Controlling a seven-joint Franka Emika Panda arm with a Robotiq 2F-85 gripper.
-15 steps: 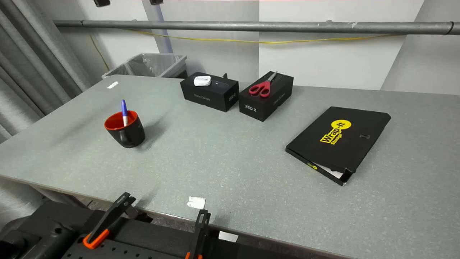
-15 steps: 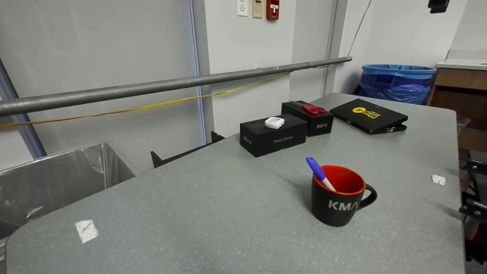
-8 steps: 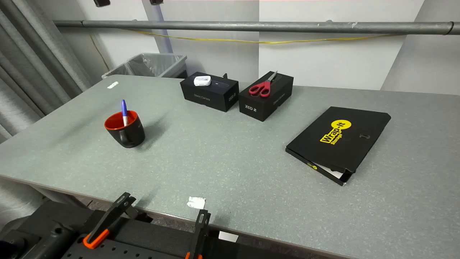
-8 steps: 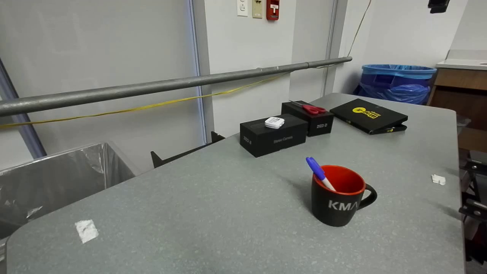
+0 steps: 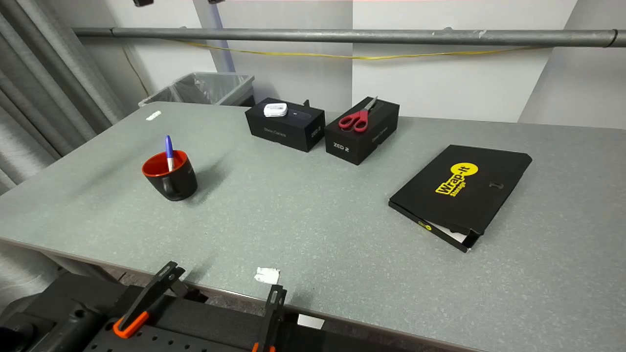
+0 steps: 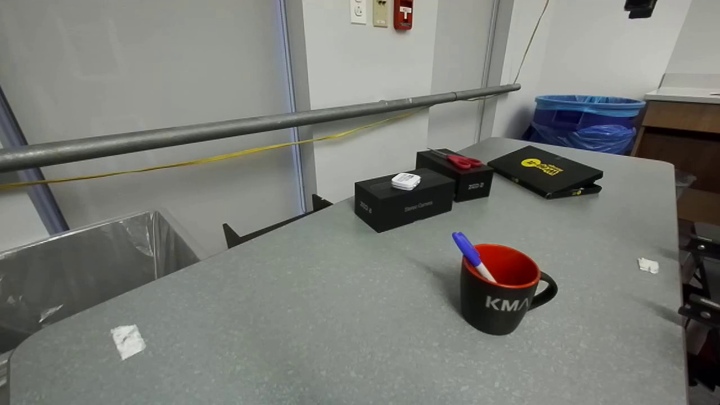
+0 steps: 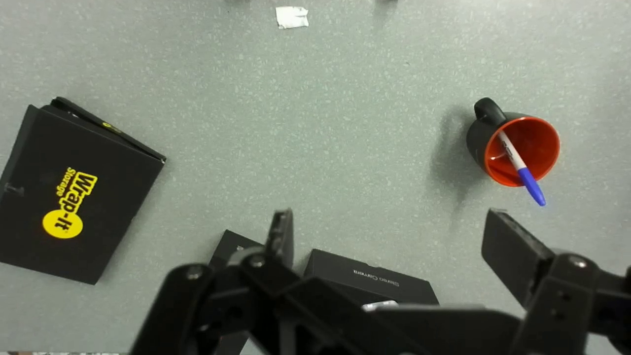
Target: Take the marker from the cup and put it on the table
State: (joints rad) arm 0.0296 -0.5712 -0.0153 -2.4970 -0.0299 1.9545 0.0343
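Currently, a blue-capped marker (image 7: 521,167) leans in an upright cup (image 7: 540,140), red inside and black outside, at the right of the wrist view. Its white part goes down into the cup; the cap juts past the rim toward the lower right of that frame. The hand (image 7: 389,222) comes in from the bottom of the same view, its fingers spread wide with nothing between them, above a grey-green tabletop (image 7: 315,138).

The step in hand looks to be the approach to the marker. To do it well, the hand should shift toward the cup at the right of the wrist frame, turn a little so that the fingers close across the marker rather than along it, and come down around the cap alone, clear of the rim. Lifting along the marker's lean should spare the cup a tug.

In an exterior view, what seem to be fingertips (image 5: 143,2) are cut off at the top edge, so the hand's height is hard to judge. The cup's wall hides the marker's lower end in both exterior views. At the bottom of the wrist view, the hand covers much of two black boxes (image 7: 377,276); the red-handled scissors (image 5: 363,115), on one of them in both exterior views, cannot be made out there.
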